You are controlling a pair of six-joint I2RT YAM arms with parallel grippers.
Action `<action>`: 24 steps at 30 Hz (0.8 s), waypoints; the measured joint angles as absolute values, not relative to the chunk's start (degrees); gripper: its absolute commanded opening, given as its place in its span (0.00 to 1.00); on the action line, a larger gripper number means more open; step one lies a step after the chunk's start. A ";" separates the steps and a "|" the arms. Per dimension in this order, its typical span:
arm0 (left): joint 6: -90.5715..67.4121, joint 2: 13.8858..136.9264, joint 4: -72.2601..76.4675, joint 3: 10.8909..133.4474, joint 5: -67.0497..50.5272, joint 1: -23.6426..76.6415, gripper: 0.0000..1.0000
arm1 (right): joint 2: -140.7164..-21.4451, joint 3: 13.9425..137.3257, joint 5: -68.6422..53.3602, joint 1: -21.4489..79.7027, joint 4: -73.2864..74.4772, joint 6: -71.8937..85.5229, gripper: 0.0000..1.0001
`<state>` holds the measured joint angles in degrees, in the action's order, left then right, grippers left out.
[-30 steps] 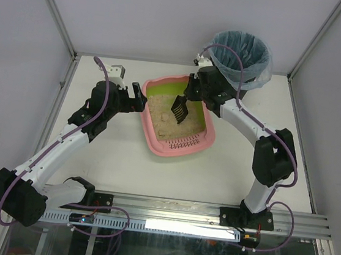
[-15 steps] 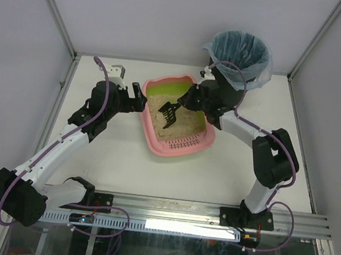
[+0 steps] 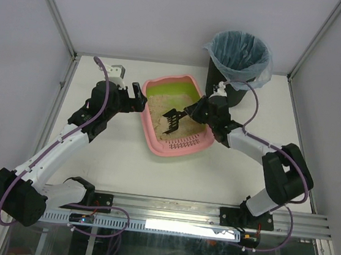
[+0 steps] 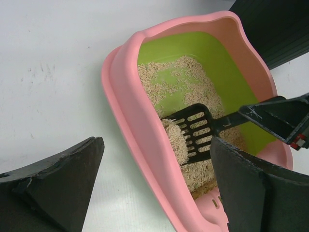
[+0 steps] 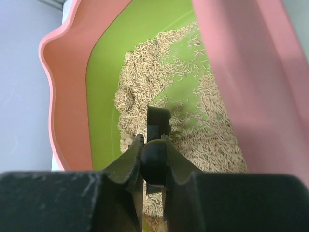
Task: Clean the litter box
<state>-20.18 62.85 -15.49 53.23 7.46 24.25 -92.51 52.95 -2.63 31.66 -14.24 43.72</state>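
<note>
A white table [image 3: 122, 171], lightly scuffed, sits boxed in by pale grey panels [image 3: 183, 18] held in slim metal posts [image 3: 54, 10]. A silver rail [image 3: 180, 207] runs along its near edge, and a black bin [image 3: 216, 77] with a blue bag stands at the far right corner.

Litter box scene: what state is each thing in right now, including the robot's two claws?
litter box, flat, green floor partly bare.
litter, heaped toward the slotted end.
scoop, held, head down in the litter.
bin, upright, blue bag open.
left gripper, open, empty, by the box's rim.
right gripper, shut on the scoop's handle.
</note>
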 measured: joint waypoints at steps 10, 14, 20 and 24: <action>-20.16 62.87 -15.49 53.23 7.44 24.25 0.97 | -80.62 43.79 2.68 29.47 -16.64 49.41 0.00; -20.16 62.87 -15.49 53.23 7.44 24.25 0.97 | -77.60 40.38 2.61 26.79 -19.27 52.29 0.00; -20.16 62.87 -15.49 53.23 7.44 24.25 0.97 | -75.33 33.87 -2.50 19.73 -27.00 59.11 0.00; -20.18 62.87 -15.49 53.23 7.46 24.25 0.97 | -75.88 30.98 -8.23 14.76 -32.60 65.25 0.00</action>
